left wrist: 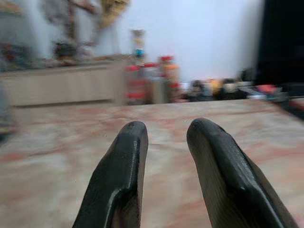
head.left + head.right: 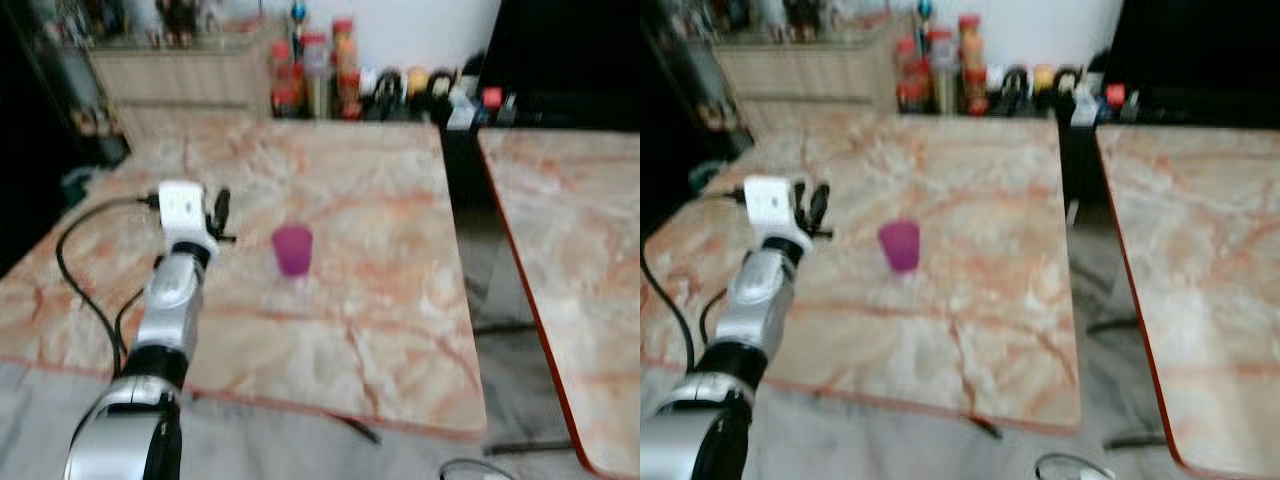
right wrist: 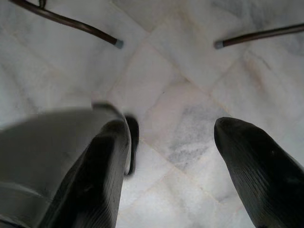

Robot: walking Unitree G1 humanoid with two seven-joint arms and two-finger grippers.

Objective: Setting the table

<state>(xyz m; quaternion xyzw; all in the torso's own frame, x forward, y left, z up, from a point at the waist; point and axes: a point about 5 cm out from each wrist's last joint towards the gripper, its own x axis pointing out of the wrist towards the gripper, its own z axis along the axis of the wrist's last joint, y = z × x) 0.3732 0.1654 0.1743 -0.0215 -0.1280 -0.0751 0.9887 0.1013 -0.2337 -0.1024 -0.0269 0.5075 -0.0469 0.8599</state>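
A purple cup stands upright near the middle of the marble table. My left arm reaches over the table's left part, and its gripper hangs a short way left of the cup, apart from it. In the left wrist view the two black fingers stand open with nothing between them, above the tabletop. My right gripper hangs open over the pale tiled floor, with nothing in it.
A second marble table stands to the right, with a narrow gap of floor between the two. Jars and bottles line the far edge, beside a wooden cabinet. Thin dark table legs rest on the floor.
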